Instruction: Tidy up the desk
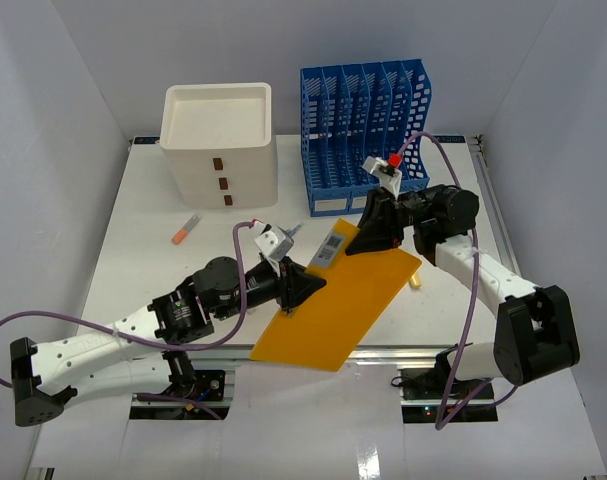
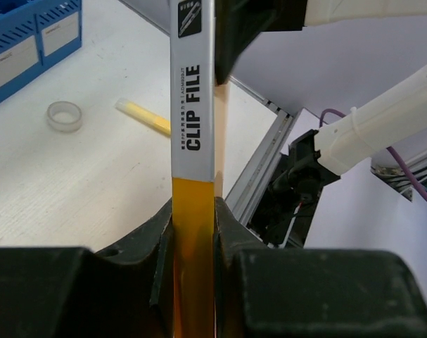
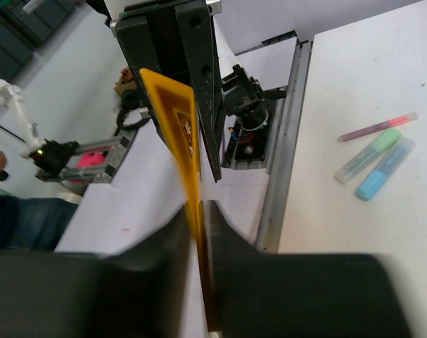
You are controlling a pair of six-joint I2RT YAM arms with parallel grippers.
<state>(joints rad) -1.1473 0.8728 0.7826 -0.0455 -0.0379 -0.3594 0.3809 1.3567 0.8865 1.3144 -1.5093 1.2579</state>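
Note:
An orange clip file [image 1: 343,300] with a white label strip is held tilted in the air, well above the white desk [image 1: 153,230]. My left gripper [image 1: 303,285] is shut on its left edge. In the left wrist view both jaws press the orange spine [image 2: 193,239] below the "CLIP FILE" label. My right gripper [image 1: 368,235] is shut on the file's far corner. In the right wrist view the thin orange sheet [image 3: 174,120] runs between the closed fingers [image 3: 220,239]. The file hides part of the desk in the top view.
A white three-drawer box [image 1: 220,140] and a blue file rack [image 1: 363,120] stand at the back. An orange marker [image 1: 186,229] lies left of centre. A tape ring [image 2: 64,116] and yellow highlighter [image 2: 144,116] lie on the desk. Green [image 3: 371,151] and blue [image 3: 385,169] highlighters lie near the rail [image 3: 283,141].

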